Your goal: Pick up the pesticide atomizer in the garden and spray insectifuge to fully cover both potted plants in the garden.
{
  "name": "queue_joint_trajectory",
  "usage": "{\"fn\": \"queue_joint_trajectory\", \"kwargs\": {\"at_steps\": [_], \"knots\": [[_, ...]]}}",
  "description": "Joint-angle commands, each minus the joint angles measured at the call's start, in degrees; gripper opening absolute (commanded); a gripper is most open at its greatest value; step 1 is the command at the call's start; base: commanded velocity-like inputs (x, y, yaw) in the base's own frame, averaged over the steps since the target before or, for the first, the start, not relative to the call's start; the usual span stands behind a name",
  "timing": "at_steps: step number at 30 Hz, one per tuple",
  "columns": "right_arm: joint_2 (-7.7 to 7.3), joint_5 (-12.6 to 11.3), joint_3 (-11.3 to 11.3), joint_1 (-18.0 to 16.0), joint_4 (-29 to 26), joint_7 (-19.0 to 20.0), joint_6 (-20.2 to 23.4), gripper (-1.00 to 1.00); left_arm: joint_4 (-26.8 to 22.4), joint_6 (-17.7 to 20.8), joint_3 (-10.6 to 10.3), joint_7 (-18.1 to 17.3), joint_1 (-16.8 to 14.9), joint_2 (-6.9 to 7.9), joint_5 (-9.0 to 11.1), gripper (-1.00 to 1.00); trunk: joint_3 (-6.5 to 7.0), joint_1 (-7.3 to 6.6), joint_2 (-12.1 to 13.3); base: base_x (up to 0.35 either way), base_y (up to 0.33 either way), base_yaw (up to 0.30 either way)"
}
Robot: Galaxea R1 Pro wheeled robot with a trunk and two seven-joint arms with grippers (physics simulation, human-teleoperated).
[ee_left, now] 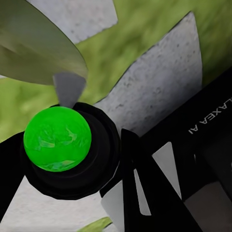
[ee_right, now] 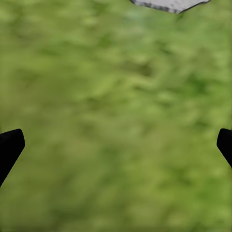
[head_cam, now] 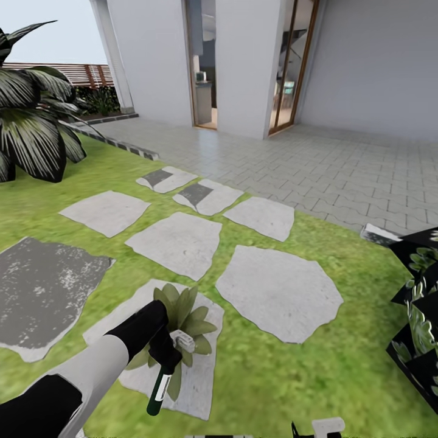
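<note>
The pesticide atomizer (head_cam: 159, 387), a slim dark-green bottle with a white label, hangs tilted in my left gripper (head_cam: 168, 353), which is shut on its upper end. It sits just over one of the potted plants (head_cam: 184, 311), a low rosette of pointed green leaves on a stepping stone. In the left wrist view the atomizer (ee_left: 57, 139) appears end-on as a bright green round in a black ring, held by the left gripper (ee_left: 67, 159), with a plant leaf (ee_left: 38, 43) close by. My right gripper (head_cam: 317, 428) is low over the lawn; in its wrist view the right gripper (ee_right: 116, 150) is open and holds nothing.
Grey stepping stones (head_cam: 277, 292) cross the lawn toward a paved terrace (head_cam: 316, 164) and the house with open doors (head_cam: 204, 67). A large palm (head_cam: 30, 128) stands at the left. A dark blocky bush (head_cam: 420, 316) stands at the right edge.
</note>
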Motion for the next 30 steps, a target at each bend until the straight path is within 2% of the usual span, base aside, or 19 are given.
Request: {"fn": "queue_joint_trajectory", "kwargs": {"at_steps": [1, 11, 25, 30], "knots": [[0.0, 0.2, 0.5, 0.0, 0.0, -0.6, -0.1, 1.0, -0.1, 0.2, 0.0, -0.6, 0.0, 0.0, -0.6, -1.0, -0.14, -0.01, 0.0, 0.0, 0.0, 0.0], [0.0, 0.2, 0.5, 0.0, 0.0, -0.6, -0.1, 1.0, 0.2, 0.1, -0.4, -0.3, 0.0, 0.25, -0.7, -1.0, -1.02, -0.01, 0.0, 0.0, 0.0, 0.0], [0.0, 0.2, 0.5, 0.0, 0.0, -0.6, -0.1, 1.0, 0.6, -0.1, -0.5, 0.7, 0.0, 1.48, -0.8, -1.0, -1.09, -0.01, 0.0, 0.0, 0.0, 0.0], [0.0, 0.2, 0.5, 0.0, 0.0, -0.6, -0.1, 1.0, 0.5, -0.1, -0.6, 5.5, 0.1, 1.01, -0.8, -1.0, -1.09, -0.01, 0.0, 0.0, 0.0, 0.0]]}}
